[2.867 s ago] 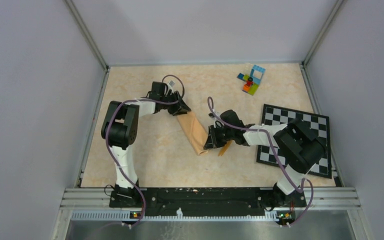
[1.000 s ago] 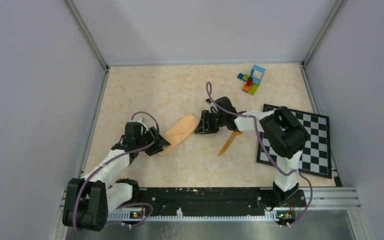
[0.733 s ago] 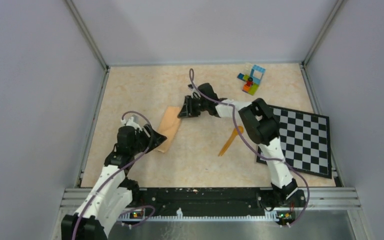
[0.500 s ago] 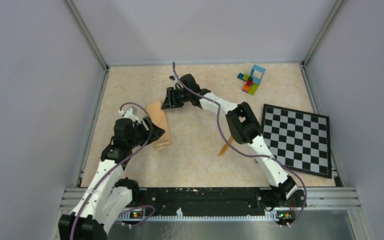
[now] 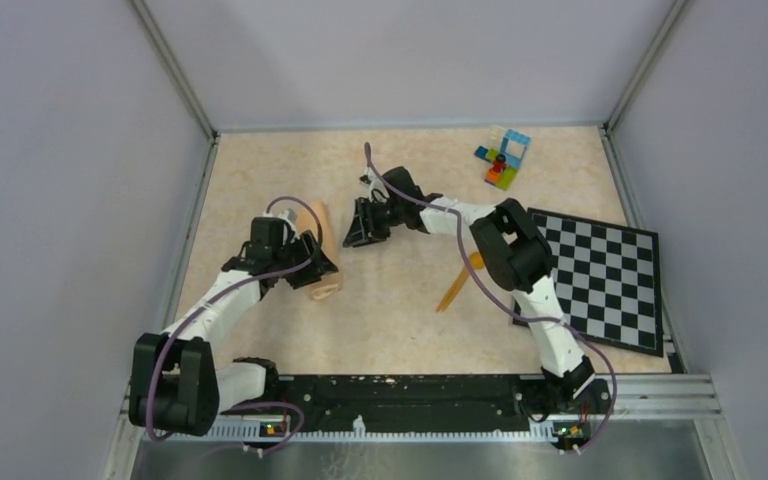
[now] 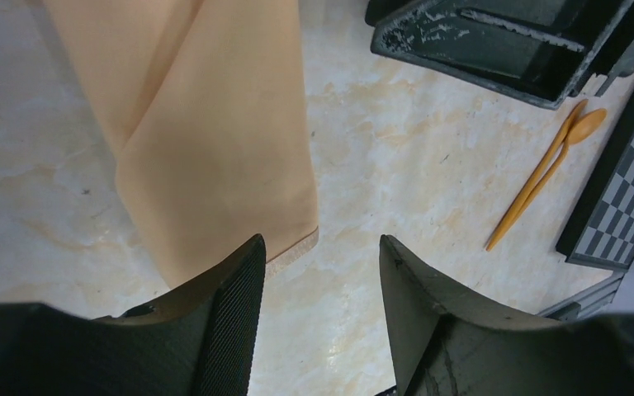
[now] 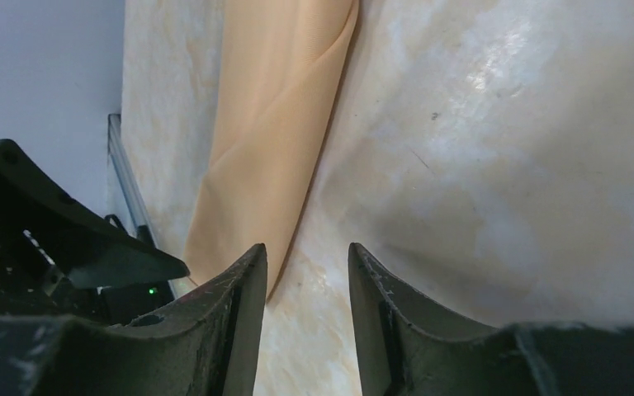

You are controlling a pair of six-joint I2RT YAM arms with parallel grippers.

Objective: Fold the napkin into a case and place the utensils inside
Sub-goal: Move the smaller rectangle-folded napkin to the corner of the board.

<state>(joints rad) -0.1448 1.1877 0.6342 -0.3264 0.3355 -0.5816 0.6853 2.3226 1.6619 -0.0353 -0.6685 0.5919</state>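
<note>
Folded napkin [image 6: 215, 124] lies flat as narrow strip. Left gripper [image 6: 322, 322] over its near end, jaws apart, empty. Right gripper [image 7: 307, 313] just right of napkin, jaws apart, empty. Utensils [image 5: 457, 285] well right of napkin.

The case [image 5: 319, 225] lies left of the utensils [image 5: 455, 288], the checkered board [image 5: 600, 285] farther right, toy bricks [image 5: 503, 158] behind.

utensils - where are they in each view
Top external: utensils centre-right, just left of the checkerboard.
Left wrist: utensils upper right, beside the checkerboard.
Right wrist: not in it.
Shared landmark: the napkin, seen in all three views.
</note>
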